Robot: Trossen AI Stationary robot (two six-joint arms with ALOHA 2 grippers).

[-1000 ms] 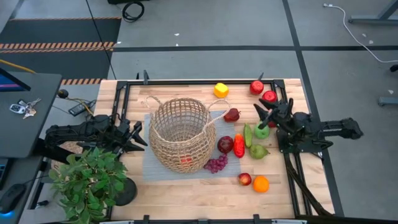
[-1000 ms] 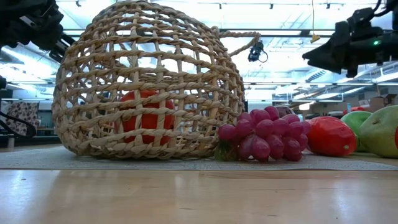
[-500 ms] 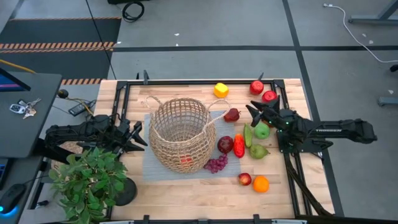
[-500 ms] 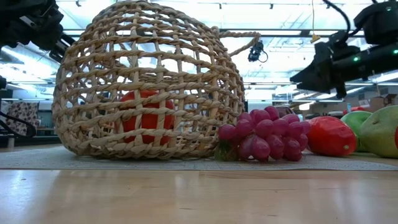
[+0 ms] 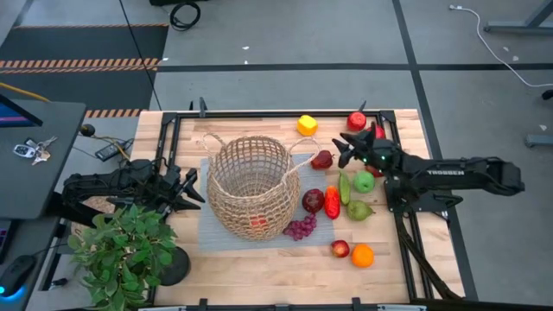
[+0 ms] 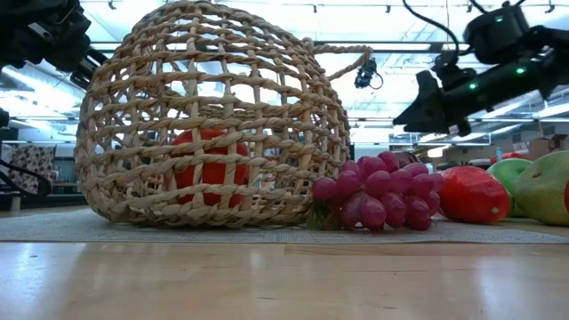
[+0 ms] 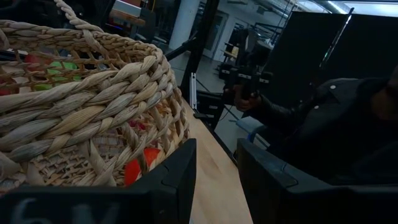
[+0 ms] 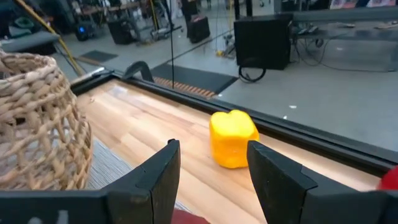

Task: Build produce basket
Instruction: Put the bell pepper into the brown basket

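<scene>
The right arm reaches leftward from the table's right edge, its tool (image 5: 344,149) raised, fingers slightly parted and empty. The left arm waits at the left edge, its tool (image 5: 195,188) slightly parted.

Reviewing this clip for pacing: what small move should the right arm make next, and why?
Probably lower the right gripper onto the yellow pepper. Its fingers stand apart with nothing between them, it points toward that pepper, and most produce lies outside the basket.

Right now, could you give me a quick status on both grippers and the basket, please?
Right gripper open, empty, pointed toward the yellow pepper. Left gripper open beside the basket, idle. One red fruit inside. Nothing in the way.
</scene>
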